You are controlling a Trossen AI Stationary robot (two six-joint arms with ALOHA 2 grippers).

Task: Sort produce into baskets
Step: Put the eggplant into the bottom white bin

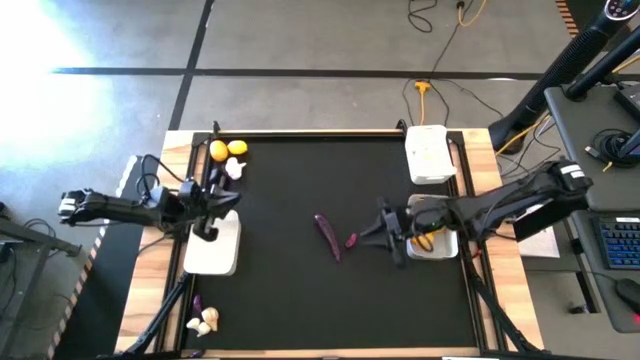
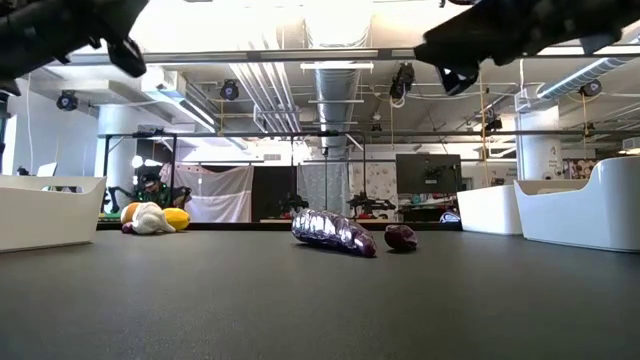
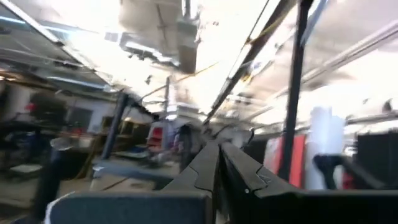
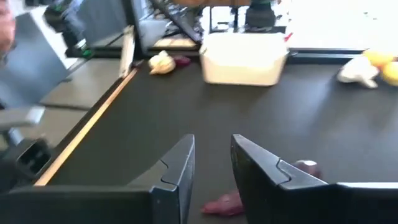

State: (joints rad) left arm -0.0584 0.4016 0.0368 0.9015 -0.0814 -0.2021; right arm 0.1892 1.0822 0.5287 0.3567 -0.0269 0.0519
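A long dark purple piece point(image 1: 327, 236) and a small purple piece point(image 1: 351, 240) lie on the black mat at mid table. My right gripper point(image 1: 378, 233) hangs open above the mat just right of them, pointing toward the table's left. In the right wrist view nothing is between its fingers point(image 4: 211, 146), and a purple piece point(image 4: 224, 204) shows on the mat below them. My left gripper point(image 1: 222, 195) is shut and empty above the left white basket point(image 1: 212, 250); in the left wrist view point(image 3: 217, 146) it points up into the room.
Two lemons point(image 1: 228, 149) and a garlic bulb point(image 1: 235, 168) lie at the far left corner. Garlic point(image 1: 205, 322) and a small purple piece point(image 1: 197, 301) lie at the near left. Two white baskets stand at the right edge, one far point(image 1: 430, 152) and one near point(image 1: 440, 247), the near one partly under my right arm.
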